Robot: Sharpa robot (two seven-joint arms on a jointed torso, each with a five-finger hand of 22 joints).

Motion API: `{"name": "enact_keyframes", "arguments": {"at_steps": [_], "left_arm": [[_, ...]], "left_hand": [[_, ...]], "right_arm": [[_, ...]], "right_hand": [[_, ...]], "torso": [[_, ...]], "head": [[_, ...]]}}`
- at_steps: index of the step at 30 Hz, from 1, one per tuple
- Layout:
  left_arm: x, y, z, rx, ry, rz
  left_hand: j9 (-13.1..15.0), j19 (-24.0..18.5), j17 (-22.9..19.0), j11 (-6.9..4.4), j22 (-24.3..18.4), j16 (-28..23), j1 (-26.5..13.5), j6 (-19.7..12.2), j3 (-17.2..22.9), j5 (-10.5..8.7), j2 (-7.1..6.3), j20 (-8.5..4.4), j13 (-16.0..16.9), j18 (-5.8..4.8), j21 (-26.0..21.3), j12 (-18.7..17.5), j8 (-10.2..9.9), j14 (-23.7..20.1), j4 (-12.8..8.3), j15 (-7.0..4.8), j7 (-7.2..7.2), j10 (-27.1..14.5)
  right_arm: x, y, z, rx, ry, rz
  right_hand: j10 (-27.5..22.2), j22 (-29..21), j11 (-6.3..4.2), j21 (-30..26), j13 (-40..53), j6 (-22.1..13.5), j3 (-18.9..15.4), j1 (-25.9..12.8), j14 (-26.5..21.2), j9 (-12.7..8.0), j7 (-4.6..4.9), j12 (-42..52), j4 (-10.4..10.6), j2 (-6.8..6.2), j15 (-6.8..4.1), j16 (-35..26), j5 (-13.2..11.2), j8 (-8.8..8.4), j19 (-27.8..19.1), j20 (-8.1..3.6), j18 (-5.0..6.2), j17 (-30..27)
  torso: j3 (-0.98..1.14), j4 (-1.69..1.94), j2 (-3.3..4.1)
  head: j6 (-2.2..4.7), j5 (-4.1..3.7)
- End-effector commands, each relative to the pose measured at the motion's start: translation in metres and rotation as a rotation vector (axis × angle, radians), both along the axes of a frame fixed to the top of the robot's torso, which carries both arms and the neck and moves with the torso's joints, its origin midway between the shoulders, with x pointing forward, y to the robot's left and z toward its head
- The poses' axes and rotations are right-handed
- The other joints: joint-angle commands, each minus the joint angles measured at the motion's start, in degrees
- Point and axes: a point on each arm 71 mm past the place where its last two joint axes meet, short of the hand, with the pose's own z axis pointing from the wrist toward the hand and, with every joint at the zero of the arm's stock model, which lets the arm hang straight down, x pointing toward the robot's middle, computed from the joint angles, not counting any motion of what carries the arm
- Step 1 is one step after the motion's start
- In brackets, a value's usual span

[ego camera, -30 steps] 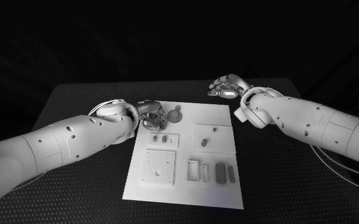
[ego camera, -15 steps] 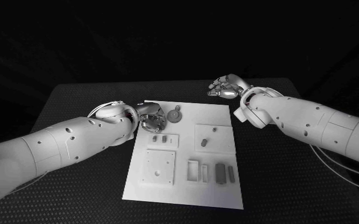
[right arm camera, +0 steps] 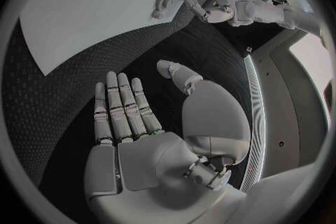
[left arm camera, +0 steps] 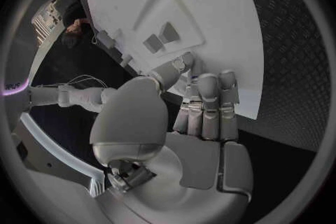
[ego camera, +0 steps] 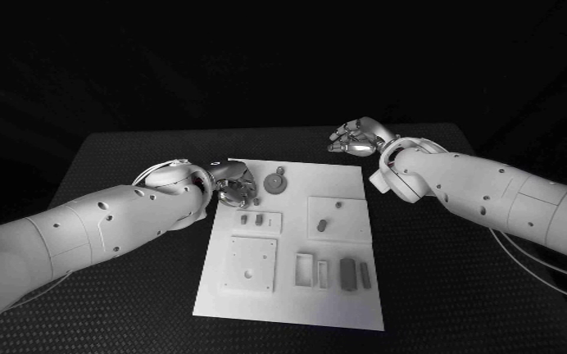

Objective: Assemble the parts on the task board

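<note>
I'm steering from the head view, and the task board (ego camera: 296, 243) lies in the middle of the tabletop (ego camera: 118, 157), a white plate with its long side running from 12 to 6 o'clock. The left robot hand (ego camera: 234, 186) sits at the board's 10 o'clock corner, fingers reaching over the edge; in the left wrist view they are curled and close together above the board with nothing between them, so I read it as empty with fingers curled. The right robot hand (ego camera: 355, 138) hovers off the board past its 1 o'clock corner, palm flat and fingers spread with nothing in it (the right wrist view shows this plainly).

The parts look like small rigid pieces, light and probably smooth, so I'd expect them to slip if pinched on a rounded face; I judge a fingertip pinch across the flat sides is the safest hold.

Counting what I can make out: one round disc-like part (ego camera: 275, 182) near 12 o'clock, two small dark parts (ego camera: 251, 220) side by side on a raised plate left of centre, one oval part (ego camera: 323, 225) on the plate right of centre, and two upright dark bars (ego camera: 355, 273) near 5 o'clock. Smaller pieces may be there, but I cannot tell.
</note>
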Motion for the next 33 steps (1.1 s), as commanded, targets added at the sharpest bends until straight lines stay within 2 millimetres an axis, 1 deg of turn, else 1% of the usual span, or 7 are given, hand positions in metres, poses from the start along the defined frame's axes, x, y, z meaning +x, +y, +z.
{"name": "enact_keyframes", "arguments": {"at_steps": [1, 7, 12, 18, 26, 31, 33], "left_arm": [[0.004, 0.008, 0.003, -0.022, -0.028, 0.028], [0.014, 0.031, 0.012, -0.194, -0.033, 0.158], [0.021, 0.051, 0.022, -0.505, 0.08, 0.334], [0.014, 0.063, 0.029, -0.802, 0.195, 0.391], [0.0, 0.063, 0.037, -0.955, 0.242, 0.357], [-0.005, 0.065, 0.039, -1.027, 0.265, 0.37], [-0.007, 0.065, 0.04, -1.034, 0.257, 0.369]], "left_hand": [[-0.1, -0.2, -0.1, 0.23, 1.0, 0.3, 0.0, -0.3, -0.1, -0.19, -0.59, -2.79, -0.1, 0.44, 0.2, -0.2, -0.3, -0.3, -0.1, 0.24, 0.17, -0.5], [0.5, -2.3, -1.2, 1.72, 0.8, -1.6, -0.2, 1.4, 0.3, -0.15, -1.08, -1.46, -0.6, 0.31, -1.0, -1.9, 1.0, -3.1, 0.2, 1.72, 0.83, -3.7], [0.8, -5.8, -4.4, 2.73, -0.7, -8.1, -3.5, 0.4, -0.3, -1.04, -1.79, -0.12, -0.6, -0.46, -4.6, -2.2, 1.1, -6.8, 1.8, 2.76, 1.3, -4.7], [1.3, -7.4, -6.5, 3.02, -1.8, -12.8, -6.1, -0.2, -3.1, -0.86, -1.3, 0.41, -0.3, -1.15, -7.2, -2.0, 1.5, -7.6, 2.0, 3.36, 1.53, -4.9], [1.6, -7.9, -8.3, 3.67, -2.6, -17.9, -7.4, -0.7, -5.6, -1.01, -0.53, 1.06, -0.3, -1.35, -9.4, -2.4, 1.8, -8.5, 1.5, 4.18, 1.57, -5.9], [1.6, -7.7, -8.6, 4.08, -2.7, -19.2, -7.6, -1.1, -6.2, -1.08, -0.39, 1.35, -0.6, -1.13, -9.9, -2.9, 1.7, -8.4, 1.2, 4.54, 1.7, -6.9], [1.6, -7.6, -8.6, 4.17, -2.8, -19.5, -7.6, -1.1, -6.4, -1.06, -0.34, 1.43, -0.6, -1.08, -10.0, -3.0, 1.7, -8.4, 1.1, 4.62, 1.73, -7.1]], "right_arm": [[-0.002, 0.003, -0.001, -0.042, 0.01, 0.061], [-0.009, 0.005, -0.001, -0.136, 0.007, 0.14], [-0.016, -0.001, -0.001, -0.222, 0.005, 0.186], [-0.027, -0.012, 0.001, -0.346, -0.02, 0.224], [-0.047, -0.014, 0.002, -0.484, -0.075, 0.284], [-0.062, -0.005, -0.009, -0.567, -0.103, 0.34], [-0.068, 0.001, -0.012, -0.603, -0.118, 0.364]], "right_hand": [[0.6, 0.1, -0.14, -0.2, 0.1, -0.2, 0.0, 1.3, 0.3, 0.0, 1.93, -0.2, -1.0, 0.01, 0.31, 0.3, -1.5, 0.4, -0.1, 0.03, -0.94, 0.0], [2.6, 0.1, -0.98, -0.1, 0.4, 1.4, 0.0, 3.7, 1.7, 0.2, 0.87, 0.9, -3.6, 0.42, -0.3, 1.3, -7.9, 1.33, 1.7, -0.11, -0.34, 0.4], [6.1, -1.0, -2.76, 0.1, 1.5, 4.0, 0.2, 4.5, 5.7, 0.5, -0.34, 3.7, -5.6, 1.16, -2.37, 3.9, -13.4, 2.32, 6.5, -0.25, 1.47, 2.3], [8.1, -3.5, -4.01, 0.1, 3.5, 6.6, 0.7, 4.5, 10.4, 0.8, -1.14, 6.3, -6.7, 1.43, -4.83, 6.7, -16.0, 2.73, 13.6, -0.01, 4.29, 6.1], [9.5, -4.7, -4.86, 0.9, 5.4, 8.5, 2.4, 5.0, 15.3, 1.3, -1.6, 7.8, -6.5, 0.88, -7.3, 8.8, -17.8, 2.86, 20.1, 0.21, 6.81, 10.0], [9.5, -4.1, -4.94, 4.0, 6.1, 9.2, 3.7, 5.4, 21.9, 1.7, -2.2, 6.9, -5.9, -0.05, -10.21, 11.7, -18.8, 2.73, 28.2, -2.28, 7.06, 13.5], [9.7, -4.0, -5.18, 5.1, 6.4, 9.5, 5.7, 6.1, 24.5, 1.7, -2.35, 6.3, -4.5, -1.33, -10.81, 13.4, -21.4, 2.58, 31.6, -3.47, 7.06, 15.2]], "torso": [[0.02, 0.04, -0.05], [0.08, 0.02, -0.07], [0.11, -0.01, -0.09], [0.02, 0.05, -0.09], [-0.05, -0.04, -0.18], [-0.17, -0.04, -0.28], [-0.12, -0.1, -0.23]], "head": [[0.26, 0.03], [0.74, -0.08], [1.12, -0.97], [1.37, -1.59], [1.36, -1.88], [1.25, -1.99], [1.3, -2.07]]}}
